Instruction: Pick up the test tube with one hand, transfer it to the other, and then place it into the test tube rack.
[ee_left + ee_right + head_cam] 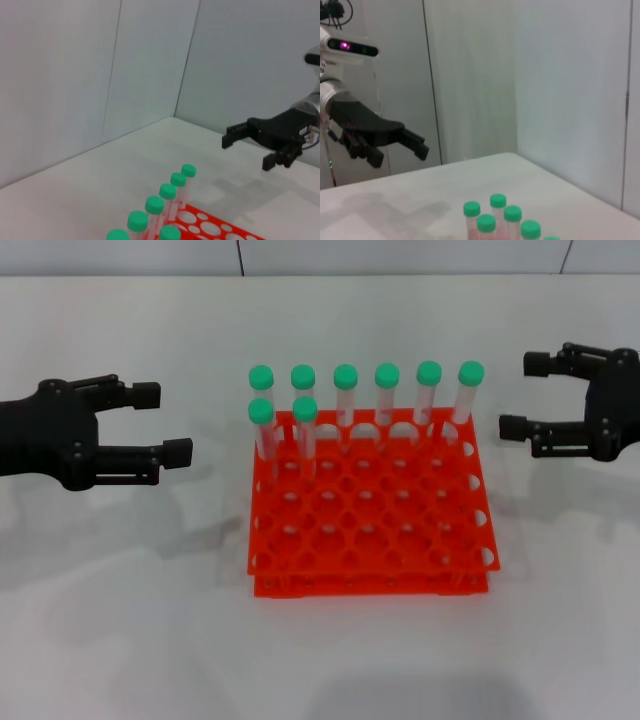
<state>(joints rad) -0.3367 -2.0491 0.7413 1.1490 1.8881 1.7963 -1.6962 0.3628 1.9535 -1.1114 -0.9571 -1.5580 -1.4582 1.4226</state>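
Tubes (345,405): eight, green-capped, all upright in the rack (370,530). Six fill the far row; two more stand in the next row, at the left gripper's end. None can be singled out as the task's own; all look alike. None lies between any jaws. Lower ends are hard to make out behind the orange grid.

Rack: orange-red, two-tiered, on the white table (120,630), between the two grippers and apart from both. Remaining holes hold nothing.

Left gripper (172,424): hangs off the rack's left side, jaws spread wide, holding nothing, tips pointing toward the tubes. Wrist cut off by the head view's edge. In the right wrist view it shows far off (420,145), against the wall.

Right gripper (522,395): off the rack's right side, jaws likewise wide apart and holding nothing, tips toward the tubes. Wrist cut off in the head view. Seen far off in the left wrist view (247,150).

Wrist views: only tube caps and a corner of the rack show; each arm's own fingers are out of frame.
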